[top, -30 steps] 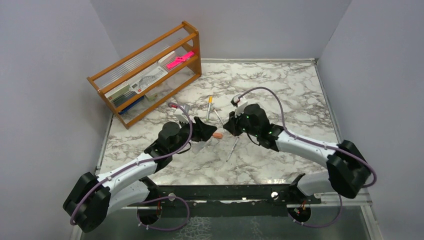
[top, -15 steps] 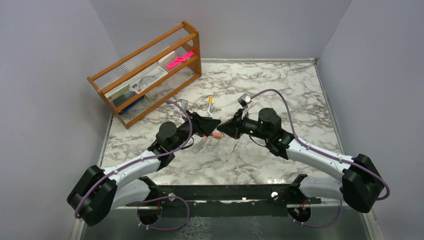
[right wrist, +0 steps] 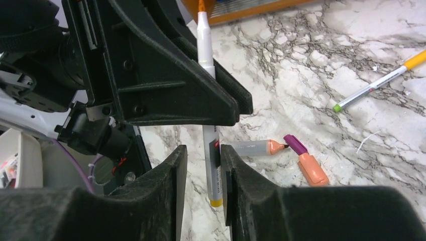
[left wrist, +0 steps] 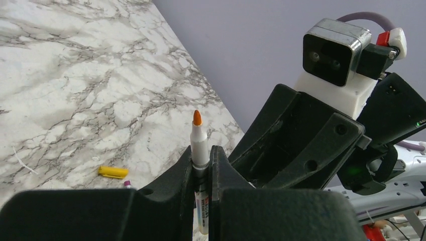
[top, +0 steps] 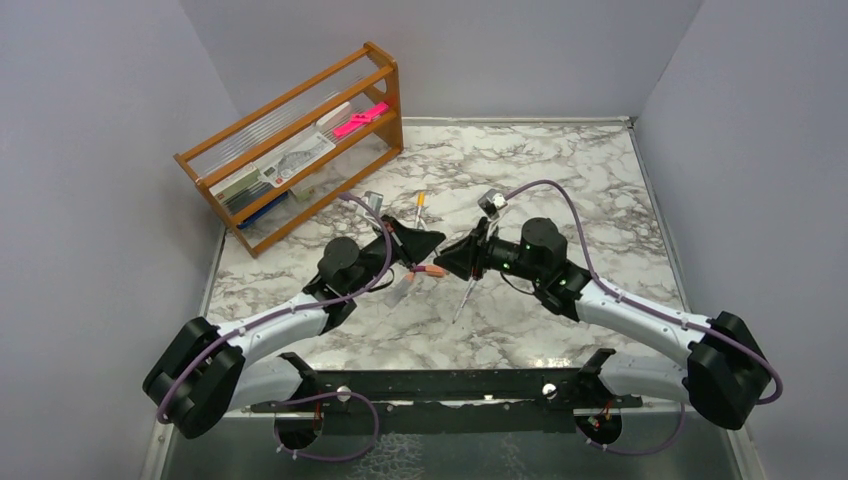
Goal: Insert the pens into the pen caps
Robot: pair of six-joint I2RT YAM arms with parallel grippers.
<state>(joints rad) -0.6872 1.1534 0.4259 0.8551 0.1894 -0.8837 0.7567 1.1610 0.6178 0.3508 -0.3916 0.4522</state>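
- The pen (left wrist: 199,143) has a white barrel with small print on it and a bare orange tip. It stands upright above the table (left wrist: 75,75), clamped in the left tool (left wrist: 202,154), whose jaws are pressed on the barrel from both sides.
- The right wrist view shows what the left wrist view hides. The rear end of this pen is yellow, and it hangs between the fingers of the right tool (right wrist: 203,149). These jaws are a little apart, with a gap on one side of the barrel, so they do not grip it.
- Only the left wrist view shows a yellow cap (left wrist: 112,172) lying on the table.
- The right wrist view shows a pink cap (right wrist: 312,169) just beside a pink-ended pen (right wrist: 251,147), and farther off a green-tipped pen (right wrist: 371,86).
- The top view shows both tools meeting nose to nose over the middle of the table, with a wooden rack (top: 300,140) at the far left.
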